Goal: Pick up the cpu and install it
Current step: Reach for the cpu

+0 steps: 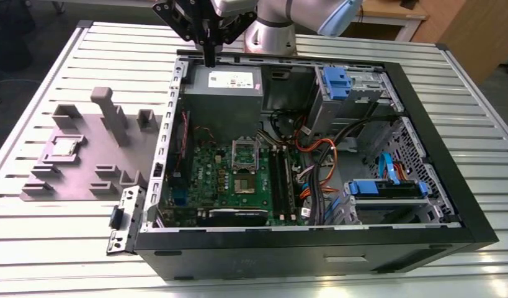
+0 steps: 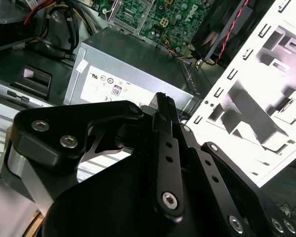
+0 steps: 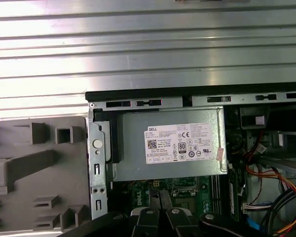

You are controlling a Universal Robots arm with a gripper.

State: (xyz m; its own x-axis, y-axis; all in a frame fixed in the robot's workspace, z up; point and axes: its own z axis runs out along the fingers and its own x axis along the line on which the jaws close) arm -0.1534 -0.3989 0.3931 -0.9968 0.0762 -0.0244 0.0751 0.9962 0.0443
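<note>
Cpu (image 1: 66, 146) in grey holder (image 1: 80, 186) on table (image 1: 55, 248), well apart from claw (image 1: 209, 61), pinched narrow and empty, over power supply (image 1: 223, 96) with white printed label (image 3: 182, 143).

We are in a robotics lab or workshop: a slatted aluminium bench (image 1: 55, 248) carries an opened computer tower (image 1: 320, 257), with a grey fixture plate (image 1: 80, 180) at its nine o'clock, a robot arm (image 1: 275, 31) mounted at twelve o'clock, and a wooden desk (image 1: 394, 15) beyond at one o'clock.
</note>
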